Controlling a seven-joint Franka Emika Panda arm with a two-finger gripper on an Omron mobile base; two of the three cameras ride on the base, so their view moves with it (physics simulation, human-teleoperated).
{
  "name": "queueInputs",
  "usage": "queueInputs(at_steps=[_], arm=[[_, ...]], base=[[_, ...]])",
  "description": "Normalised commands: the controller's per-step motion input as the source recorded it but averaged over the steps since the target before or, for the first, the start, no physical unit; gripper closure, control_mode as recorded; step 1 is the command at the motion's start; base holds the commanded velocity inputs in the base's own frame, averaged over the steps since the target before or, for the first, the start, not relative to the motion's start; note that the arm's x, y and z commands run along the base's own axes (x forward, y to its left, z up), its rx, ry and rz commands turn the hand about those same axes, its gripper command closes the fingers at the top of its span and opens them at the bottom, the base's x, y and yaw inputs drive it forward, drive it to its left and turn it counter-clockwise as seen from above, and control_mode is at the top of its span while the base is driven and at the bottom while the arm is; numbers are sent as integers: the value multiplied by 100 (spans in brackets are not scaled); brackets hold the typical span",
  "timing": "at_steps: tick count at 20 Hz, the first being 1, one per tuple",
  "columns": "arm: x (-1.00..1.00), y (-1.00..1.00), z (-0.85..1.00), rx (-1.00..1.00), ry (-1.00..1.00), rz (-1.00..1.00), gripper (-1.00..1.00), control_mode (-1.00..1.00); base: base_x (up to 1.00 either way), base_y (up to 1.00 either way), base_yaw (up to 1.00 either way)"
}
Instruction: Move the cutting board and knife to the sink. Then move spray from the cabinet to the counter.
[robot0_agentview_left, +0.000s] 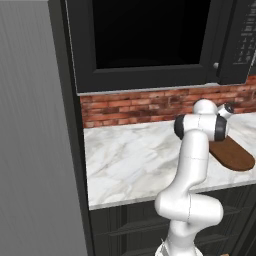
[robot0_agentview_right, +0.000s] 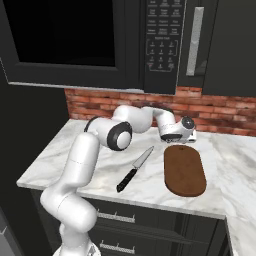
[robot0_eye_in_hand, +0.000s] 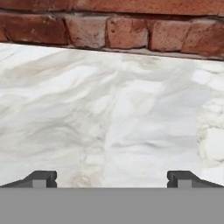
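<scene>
In the left base view the arm bends over the white marble counter (robot0_agentview_left: 135, 160), and the brown cutting board (robot0_agentview_left: 234, 155) lies flat on the marble at the right, partly hidden behind the arm's elbow. Above the brick wall (robot0_agentview_left: 135, 107) hangs the black microwave (robot0_agentview_left: 145, 40).

In the right base view the gripper (robot0_agentview_right: 184, 140) hangs just past the far end of the cutting board (robot0_agentview_right: 185, 171), close to the brick wall. The knife (robot0_agentview_right: 135, 169) lies on the counter (robot0_agentview_right: 65, 155) just beside the board on its left, apart from it, blade tip pointing toward the wall. A dark cabinet door (robot0_agentview_right: 227, 45) with a metal handle sits to the right of the microwave (robot0_agentview_right: 100, 40).

In the hand view the two fingertips (robot0_eye_in_hand: 41, 178) stand wide apart over bare marble with nothing between them, the brick wall (robot0_eye_in_hand: 113, 30) ahead.

By my reading nothing is finished: board and knife both wait on the counter, not yet gripped, and the sink trip and the spray fetch are all still to do
</scene>
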Motion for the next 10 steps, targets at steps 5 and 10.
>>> queueInputs(at_steps=[5,10], arm=[[21,-8,-14,0,0,0,-100,-100],[6,-19,-28,0,2,0,-100,-100]], base=[[0,0,0],[0,0,0]])
